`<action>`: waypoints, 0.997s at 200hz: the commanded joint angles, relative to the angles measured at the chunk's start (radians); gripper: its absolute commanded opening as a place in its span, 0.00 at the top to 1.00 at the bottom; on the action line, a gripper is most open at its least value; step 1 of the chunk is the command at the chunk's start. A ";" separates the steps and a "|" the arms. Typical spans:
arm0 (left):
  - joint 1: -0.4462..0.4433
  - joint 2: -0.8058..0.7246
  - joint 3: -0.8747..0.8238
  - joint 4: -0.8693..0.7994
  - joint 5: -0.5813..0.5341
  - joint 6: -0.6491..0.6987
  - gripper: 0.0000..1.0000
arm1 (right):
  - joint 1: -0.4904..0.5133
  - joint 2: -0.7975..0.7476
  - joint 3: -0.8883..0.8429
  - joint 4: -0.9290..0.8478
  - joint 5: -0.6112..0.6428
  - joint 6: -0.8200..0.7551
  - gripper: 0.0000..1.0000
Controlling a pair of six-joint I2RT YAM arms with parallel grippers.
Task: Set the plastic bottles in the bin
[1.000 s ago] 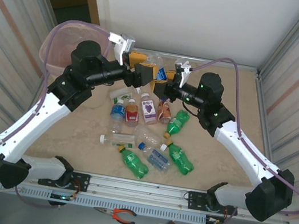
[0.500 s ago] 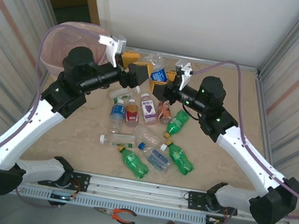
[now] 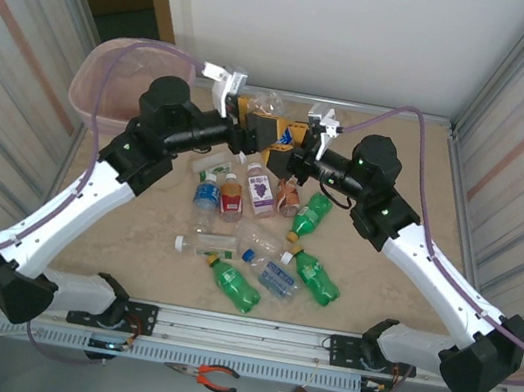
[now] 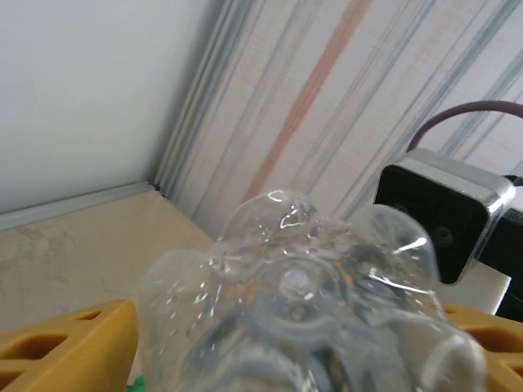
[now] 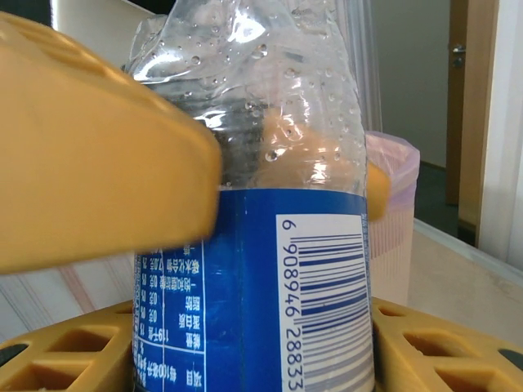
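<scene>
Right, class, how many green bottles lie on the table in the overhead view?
3 green bottles: the first nearest the right arm, the second front right of the pile, the third front centre. The arms may hide others.

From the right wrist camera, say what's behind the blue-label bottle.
The pink bin stands behind the blue-label bottle, showing past its right side. The bottle covers the rest; the bin's inside is hidden.

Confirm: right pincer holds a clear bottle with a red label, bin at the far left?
Wrong on one point: the label is blue, not red, as the right wrist view shows. The rest stands: the right pincer holds a clear bottle, and the bin is at the far left.
</scene>
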 commanded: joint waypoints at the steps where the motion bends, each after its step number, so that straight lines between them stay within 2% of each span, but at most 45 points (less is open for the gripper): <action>1: -0.010 -0.005 0.031 0.071 0.063 -0.003 0.24 | 0.008 -0.032 0.045 0.053 -0.026 0.017 0.57; 129: -0.012 -0.015 0.023 0.070 0.025 0.027 0.46 | 0.007 -0.018 0.055 0.047 -0.026 0.022 0.55; 143: -0.012 -0.018 0.030 0.054 0.012 0.040 0.46 | 0.008 -0.020 0.055 0.035 -0.026 0.021 0.50; 177: -0.003 -0.026 0.071 -0.038 -0.032 0.107 0.46 | 0.009 -0.049 0.040 -0.014 -0.016 0.012 0.32; 199: 0.031 -0.030 0.097 -0.094 -0.043 0.141 0.46 | 0.013 -0.080 0.024 -0.063 -0.010 -0.011 0.26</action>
